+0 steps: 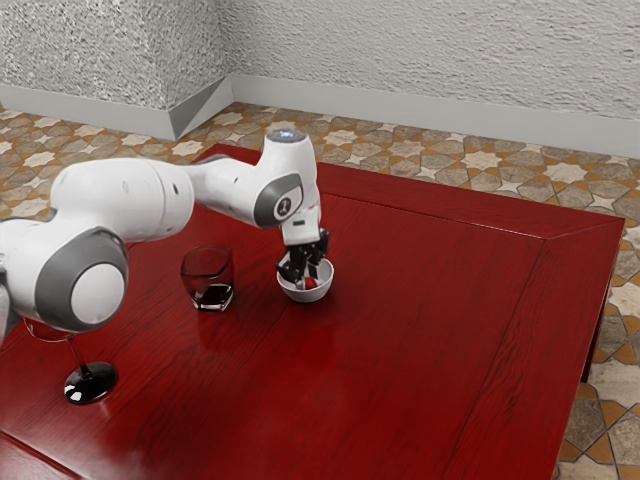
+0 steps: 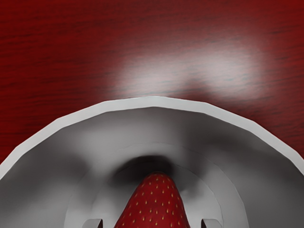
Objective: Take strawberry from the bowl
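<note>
My gripper [image 1: 308,270] reaches down into the white bowl [image 1: 306,295], its fingers around the strawberry [image 1: 311,283]. In the wrist view, the tips of my gripper [image 2: 152,223] stand open on either side of the red strawberry [image 2: 156,204], with a narrow gap on each side. The strawberry rests inside the bowl [image 2: 156,101], its pointed end toward the bowl's wall. Its far end is cut off from sight.
On the red table [image 1: 430,330], a clear tumbler [image 1: 208,280] stands close to the bowl, on the exterior view's left. A stemmed glass [image 1: 90,382] with a dark base is nearer the camera, partly behind the arm.
</note>
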Robot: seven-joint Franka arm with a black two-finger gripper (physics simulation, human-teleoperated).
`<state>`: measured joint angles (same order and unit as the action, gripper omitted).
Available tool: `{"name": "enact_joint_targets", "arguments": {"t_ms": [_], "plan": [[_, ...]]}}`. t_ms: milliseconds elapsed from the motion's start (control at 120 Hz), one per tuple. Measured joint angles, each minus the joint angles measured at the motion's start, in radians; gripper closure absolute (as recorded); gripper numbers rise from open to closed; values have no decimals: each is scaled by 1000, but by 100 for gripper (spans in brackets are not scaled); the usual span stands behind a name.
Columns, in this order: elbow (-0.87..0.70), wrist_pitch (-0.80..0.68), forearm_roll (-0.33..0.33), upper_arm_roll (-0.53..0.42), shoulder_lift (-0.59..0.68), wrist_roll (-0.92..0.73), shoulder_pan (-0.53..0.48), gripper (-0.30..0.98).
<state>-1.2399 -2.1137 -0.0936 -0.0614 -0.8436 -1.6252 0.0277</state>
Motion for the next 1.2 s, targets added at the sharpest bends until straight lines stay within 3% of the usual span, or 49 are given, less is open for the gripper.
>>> {"name": "enact_joint_targets", "arguments": {"t_ms": [283, 458, 625, 742, 917, 1200], "plan": [[-15, -12, 5, 1, 27, -28, 1, 63], [-184, -18, 9, 2, 241, -22, 3, 64], [-210, -14, 18, -1, 364, -5, 150, 65], [-195, -15, 35, -37, 332, 7, 194, 65], [-84, -22, 41, -62, 184, 21, 203, 66], [-77, -35, 43, -63, 105, 38, 196, 63]]}}
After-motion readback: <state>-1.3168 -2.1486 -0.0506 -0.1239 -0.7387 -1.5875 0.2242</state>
